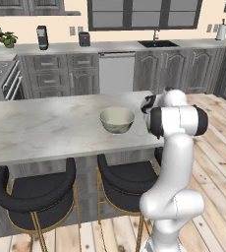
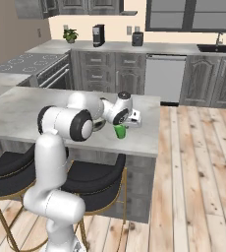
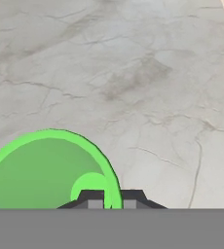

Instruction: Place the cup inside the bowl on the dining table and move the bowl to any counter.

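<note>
Now clamped on the cup: two dark finger tips pinched across its rim at 6 o'clock of the hand view, one inside the wall, one outside, with the gripper fully closed on it. Seen in the right base view as a bright green tumbler standing on the dining table directly under the hand, near the table's right-hand edge. Judged to be the grasping step of the first half of the task, cup gripped but seemingly not lifted off the marble yet.

Next, by judgement: lift straight up until clear of the bowl's rim, carry toward 9 o'clock in the left base view where the bowl sits just beside the arm, then lower and release inside it. Bowl itself apart from the cup, upright, mouth open upward.

Materials: cup plain, thin-walled, tapered, smooth and probably slippery under a rim pinch. Bowl round and deep, pale cream-green inside, greyish and shiny outside, much wider than the cup. Table top light grey veined marble, flat and hard. Counter along the windowed wall at 12 o'clock, same pale marble over dark panelled cabinets.
</note>
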